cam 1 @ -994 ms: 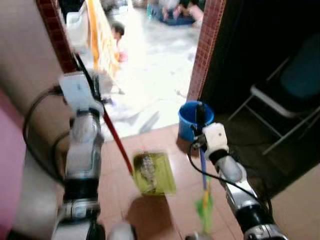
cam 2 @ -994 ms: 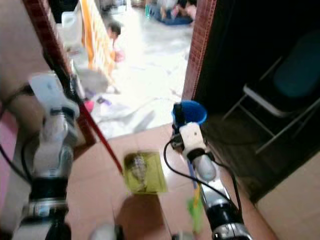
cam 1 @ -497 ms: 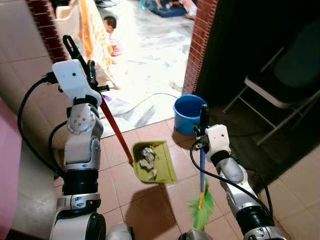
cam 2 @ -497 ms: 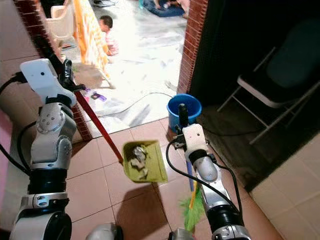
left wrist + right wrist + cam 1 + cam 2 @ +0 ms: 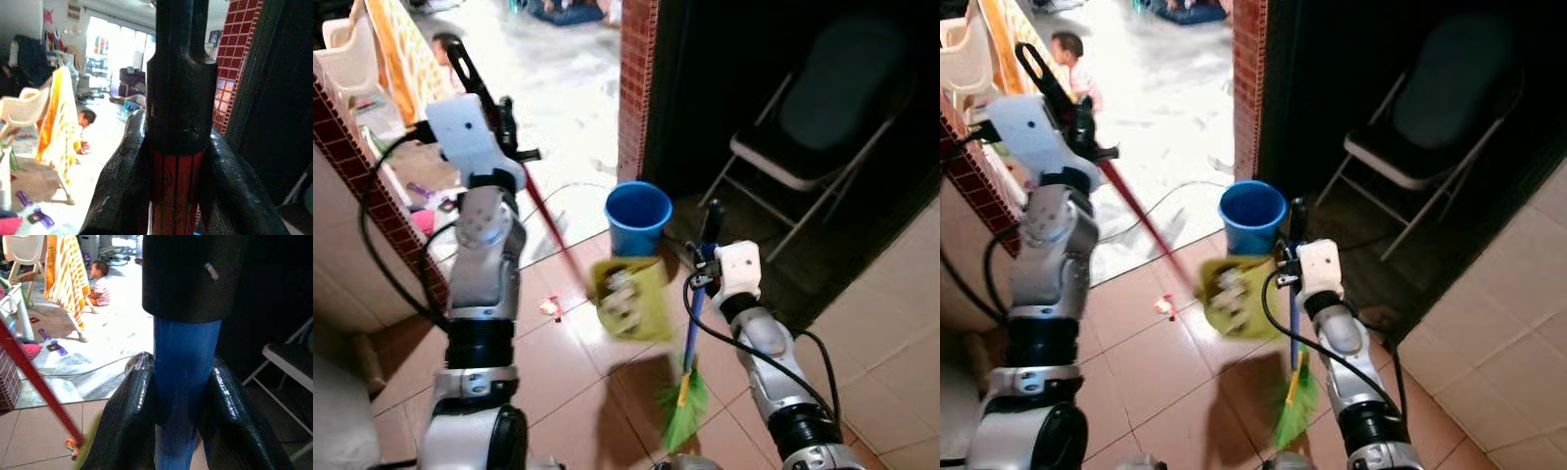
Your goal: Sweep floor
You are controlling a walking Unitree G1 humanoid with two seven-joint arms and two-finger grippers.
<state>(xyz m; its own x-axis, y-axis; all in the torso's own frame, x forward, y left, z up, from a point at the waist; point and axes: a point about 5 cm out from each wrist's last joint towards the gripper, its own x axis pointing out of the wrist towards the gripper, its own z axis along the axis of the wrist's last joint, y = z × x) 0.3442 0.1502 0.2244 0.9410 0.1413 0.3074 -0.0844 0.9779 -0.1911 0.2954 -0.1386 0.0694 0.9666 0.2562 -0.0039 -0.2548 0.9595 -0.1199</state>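
Note:
A yellow-green dustpan (image 5: 628, 299) with scraps of litter in it hangs blurred above the tiled floor on a long red handle (image 5: 553, 230). My left gripper (image 5: 494, 122) is shut on the top of that handle (image 5: 176, 171). A small broom with a blue stick (image 5: 693, 318) and green bristles (image 5: 682, 413) stands to the right of the dustpan. My right gripper (image 5: 708, 240) is shut on the blue stick (image 5: 185, 382). A blue bucket (image 5: 637, 216) stands on the floor just behind the dustpan.
A small bit of litter (image 5: 549, 308) lies on the tiles left of the dustpan. A brick pillar (image 5: 634, 88) edges the doorway. A folding chair (image 5: 808, 127) stands in the dark room at right. A child (image 5: 1070, 59) sits on the bright floor beyond, near an orange-and-white striped cloth (image 5: 401, 54).
The camera has turned right, so the scene has shifted left. The dustpan now hangs closer to the blue bucket and looks blurred. Both grippers keep their holds.

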